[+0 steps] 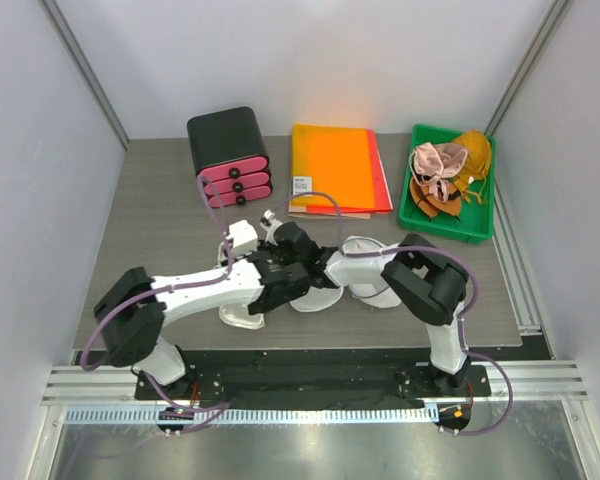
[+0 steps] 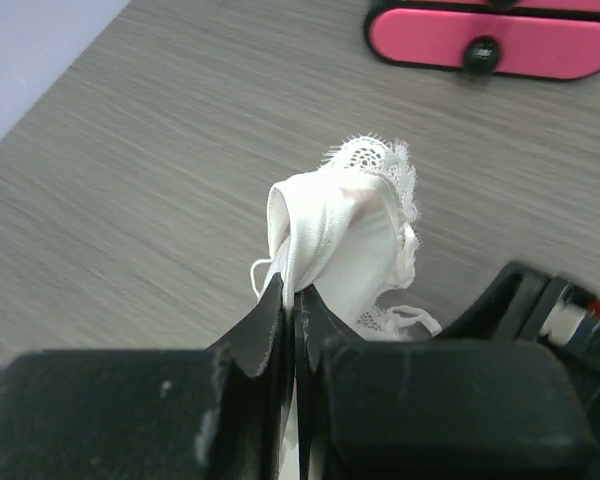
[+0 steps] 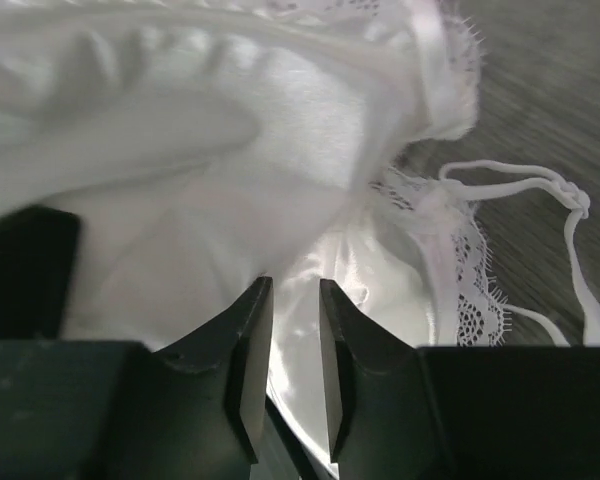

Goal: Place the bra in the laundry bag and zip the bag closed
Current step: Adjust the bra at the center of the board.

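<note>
— Two pincers over the middle of the table point(image 1: 160, 215): what is each one doing?
— The left gripper point(image 2: 292, 295) is pressed tight on a fold of the bra point(image 2: 340, 230). White cloth rises from between its fingers, with a lace edge at the top, clear of the wood.
— And the other?
— The right gripper point(image 3: 295, 300) has a narrow gap between its fingers. White satin fills the space just past the tips, but I see nothing pinched. A thin strap lies looped on the table to the right of it.
— Where does the bra sit in the scene?
— At the centre, between the two grippers, which come at it from left and right and nearly meet.
— The laundry bag point(image 1: 313, 300)?
— Just to the right of the grippers I make out two white domes side by side. They look like the bag lying open, though the arms cover part of it. I cannot tell whether any of the bra is inside.
— What is at the far side?
— A black box with pink drawers point(image 1: 230, 155) at the far left and orange folders point(image 1: 332, 165) in the middle. At the far right is a green tray point(image 1: 442, 230) holding pink, orange and brown cloth.
</note>
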Robot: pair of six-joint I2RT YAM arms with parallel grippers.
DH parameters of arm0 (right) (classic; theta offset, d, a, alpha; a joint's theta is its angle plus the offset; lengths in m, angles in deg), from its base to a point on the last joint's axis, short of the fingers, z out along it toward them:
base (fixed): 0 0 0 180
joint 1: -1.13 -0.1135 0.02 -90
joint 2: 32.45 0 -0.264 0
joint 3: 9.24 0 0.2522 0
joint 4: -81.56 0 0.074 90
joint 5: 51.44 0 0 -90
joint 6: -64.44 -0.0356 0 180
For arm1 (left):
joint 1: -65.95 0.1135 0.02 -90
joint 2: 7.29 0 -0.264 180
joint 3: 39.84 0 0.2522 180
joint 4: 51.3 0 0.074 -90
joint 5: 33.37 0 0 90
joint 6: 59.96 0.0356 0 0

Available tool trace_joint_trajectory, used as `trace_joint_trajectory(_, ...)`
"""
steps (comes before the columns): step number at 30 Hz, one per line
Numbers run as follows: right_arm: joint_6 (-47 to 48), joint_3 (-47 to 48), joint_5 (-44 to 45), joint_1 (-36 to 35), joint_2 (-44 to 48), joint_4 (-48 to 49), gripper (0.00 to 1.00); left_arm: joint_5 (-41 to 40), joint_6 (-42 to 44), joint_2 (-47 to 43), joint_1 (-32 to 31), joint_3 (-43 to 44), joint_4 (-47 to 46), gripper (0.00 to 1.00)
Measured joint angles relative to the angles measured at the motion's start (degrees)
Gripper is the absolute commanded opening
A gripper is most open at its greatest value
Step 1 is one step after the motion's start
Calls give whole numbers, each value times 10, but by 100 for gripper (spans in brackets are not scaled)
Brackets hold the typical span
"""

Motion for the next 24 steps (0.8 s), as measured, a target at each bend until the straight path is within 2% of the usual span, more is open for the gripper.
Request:
trace_joint_trajectory(1, 0, -9, 0, 8, 15, -3, 34, -6, -26, 22, -5, 14, 12, 4)
trace_joint_trajectory(4, 2, -26, -3, 32, 49, -6, 35, -18, -80, 72, -32, 39, 30, 15)
trace_joint_trajectory(5, 5, -32, -3, 40, 59, -7, 34, -21, -89, 76, -40, 40, 34, 23)
trace_joint_trajectory(8, 10, -53, -7, 66, 80, -7, 35, -27, -92, 71, -63, 39, 47, 30)
trace_joint_trajectory(13, 22, -73, -19, 107, 85, -16, 35, -29, 11, 11, -73, -10, 34, 35)
trace_joint_trajectory(19, 57, -73, -35, 131, 85, -44, 36, -2, 139, -101, -72, -82, -62, 33)
trace_joint_trajectory(20, 62, -73, -38, 132, 85, -47, 36, 7, 157, -113, -71, -84, -78, 35)
trace_joint_trajectory(22, 70, -73, -43, 133, 85, -55, 36, 21, 176, -124, -68, -83, -96, 47)
trace_joint_trajectory(24, 78, -73, -50, 133, 85, -62, 39, 45, 183, -127, -60, -77, -96, 49)
